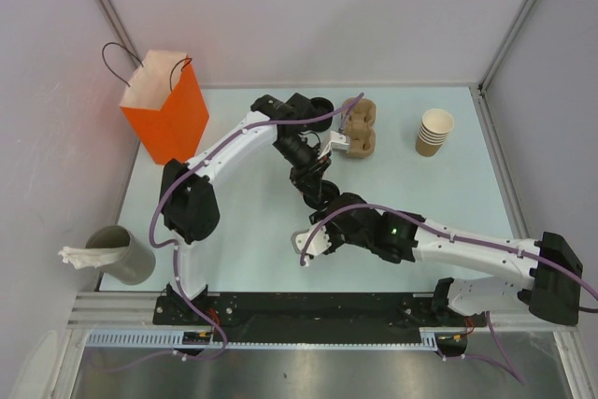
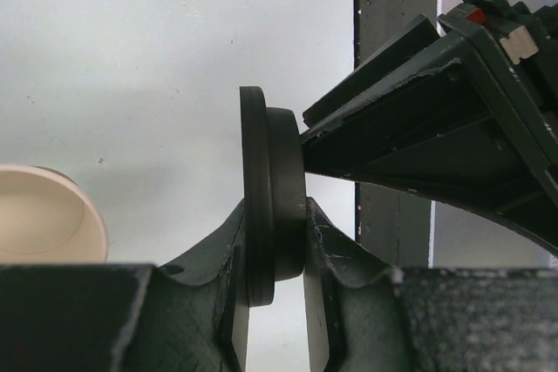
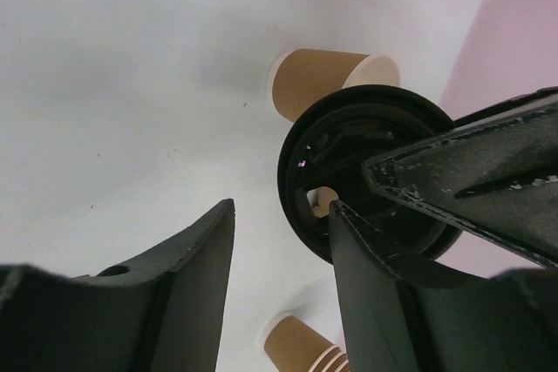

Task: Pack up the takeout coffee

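From above, the left gripper and the right gripper are meeting over the middle of the table, well apart from the cup stack, probably so they can work in open space. In the left wrist view, the left gripper is clamping the black lid edge-on, one right-gripper finger is meeting its raised face, and the cup is sitting low to the left, likely awaiting capping. In the right wrist view, the right gripper's fingers are standing spread and grasping nothing, with the lid hanging just beyond one of them and the cup sitting farther off.
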You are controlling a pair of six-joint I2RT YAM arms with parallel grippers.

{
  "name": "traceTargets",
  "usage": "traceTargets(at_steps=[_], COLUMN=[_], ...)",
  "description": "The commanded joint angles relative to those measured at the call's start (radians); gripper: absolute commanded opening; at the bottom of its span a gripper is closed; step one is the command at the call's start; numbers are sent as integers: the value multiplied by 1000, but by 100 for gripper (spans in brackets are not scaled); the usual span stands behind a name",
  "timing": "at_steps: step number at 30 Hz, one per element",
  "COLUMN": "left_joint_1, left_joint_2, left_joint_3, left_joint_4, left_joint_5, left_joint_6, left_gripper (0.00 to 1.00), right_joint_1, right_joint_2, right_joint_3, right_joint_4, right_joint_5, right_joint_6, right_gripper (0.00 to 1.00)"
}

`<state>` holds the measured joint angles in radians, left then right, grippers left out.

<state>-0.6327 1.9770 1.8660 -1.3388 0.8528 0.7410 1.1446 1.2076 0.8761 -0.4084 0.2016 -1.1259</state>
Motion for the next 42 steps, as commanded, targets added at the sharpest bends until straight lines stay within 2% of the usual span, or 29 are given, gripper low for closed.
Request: traceTargets(at_steps=[1, 6, 13, 21, 27, 32, 37, 42], left_joint_1=[-5, -5, -4, -9, -13, -13, -15, -13], left_joint_2=[-41, -37, -27, -29, -36, -33, -35, -43], left_joint_3=[-1, -2, 5, 5, 2, -4, -1, 2], left_joint_4=[-128, -128, -126, -126, -126, -128, -126, -128], left_joint_5=[46, 46, 48, 55, 55, 55, 55, 55], left_joint_6=[15, 17, 14, 14, 17, 21, 21, 24], left_gripper=[17, 17, 17, 17, 17, 17, 23, 30], right_joint_1=[-6, 0, -8, -45, -60, -57, -39, -29], right_joint_2=[1, -3, -42, -23, 0, 6, 10, 21], right_joint_3=[-29, -42, -71, -144, -146, -146, -146, -146], right_joint_4=[43, 65, 71, 206, 269, 253, 232, 229], right_joint_5=[25, 24, -2, 13, 38, 53, 76, 82], right_joint_6=[-29, -41, -97, -147, -170, -184, -198, -204], right_gripper=[52, 51, 59, 54, 45, 31, 14, 7])
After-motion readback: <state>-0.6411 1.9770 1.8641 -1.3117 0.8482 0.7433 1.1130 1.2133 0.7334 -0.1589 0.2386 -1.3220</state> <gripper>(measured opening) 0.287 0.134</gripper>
